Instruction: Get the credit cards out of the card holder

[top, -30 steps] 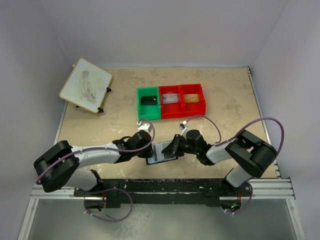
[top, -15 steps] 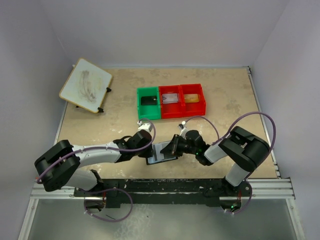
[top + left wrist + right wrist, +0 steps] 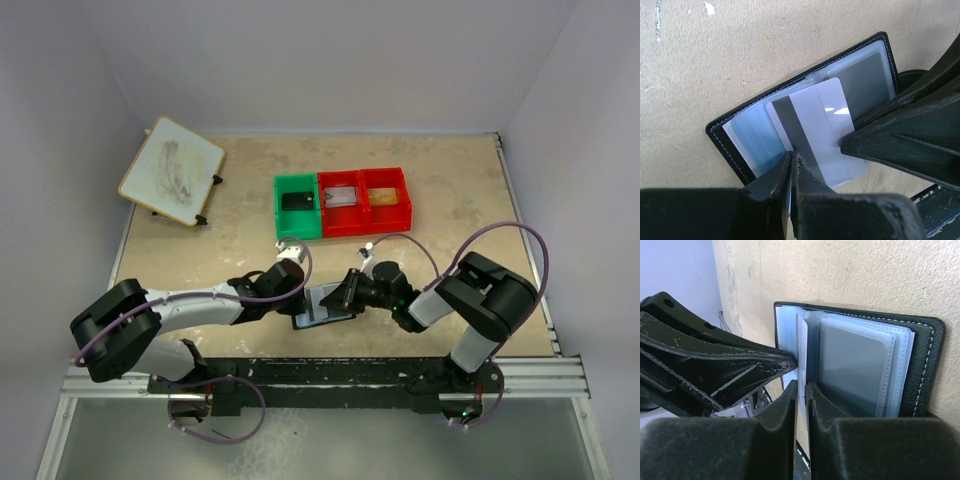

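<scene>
Figure: two grippers meeting over the open card holder (image 3: 747, 137).
We see the left gripper (image 3: 791, 156) closed tip to tip, its tips touching the near edge of a pale, dark-striped credit card (image 3: 820, 125) that lies just ahead of them. The right gripper (image 3: 801, 390) stands narrow, with the card's edge in its gap. The holder lies open on the table (image 3: 740, 45), just beyond its fingertips.

Left claw (image 3: 791, 156) (closed tight) touches striped card (image 3: 827, 125) over holder (image 3: 752, 135).
</scene>
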Tool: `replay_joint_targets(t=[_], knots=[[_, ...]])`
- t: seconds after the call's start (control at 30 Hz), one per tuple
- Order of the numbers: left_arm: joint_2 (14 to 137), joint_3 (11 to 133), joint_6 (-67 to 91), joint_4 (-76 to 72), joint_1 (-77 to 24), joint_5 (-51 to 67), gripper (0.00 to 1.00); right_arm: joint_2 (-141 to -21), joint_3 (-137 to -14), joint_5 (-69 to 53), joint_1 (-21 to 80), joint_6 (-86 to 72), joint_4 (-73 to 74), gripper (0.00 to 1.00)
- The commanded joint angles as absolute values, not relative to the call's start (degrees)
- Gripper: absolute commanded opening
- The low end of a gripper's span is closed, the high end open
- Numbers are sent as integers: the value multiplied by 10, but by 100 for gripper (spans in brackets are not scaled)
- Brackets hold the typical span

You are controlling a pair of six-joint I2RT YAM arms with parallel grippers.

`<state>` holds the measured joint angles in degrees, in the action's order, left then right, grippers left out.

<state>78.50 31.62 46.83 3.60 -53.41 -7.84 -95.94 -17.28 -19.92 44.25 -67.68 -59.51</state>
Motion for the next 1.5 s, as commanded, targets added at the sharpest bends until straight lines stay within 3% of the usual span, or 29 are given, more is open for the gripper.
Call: replay_joint_targets(t=[0.0,0.2,0.6,0.97,1.47], knots=[[801,316,442,87,-535,-109,0,-968,-169,-204,445,-692,-652,10],[801,320,441,88,-535,-108,0,-966,-169,-200,445,-697,-644,0],[792,329,435,111,-535,-112,0,-927,-151,-175,439,-692,-608,0],[789,331,432,108,-535,-103,0,-951,-175,-189,439,-675,-630,18],[791,331,432,106,-535,-103,0,-978,-193,-203,439,-664,-635,18]])
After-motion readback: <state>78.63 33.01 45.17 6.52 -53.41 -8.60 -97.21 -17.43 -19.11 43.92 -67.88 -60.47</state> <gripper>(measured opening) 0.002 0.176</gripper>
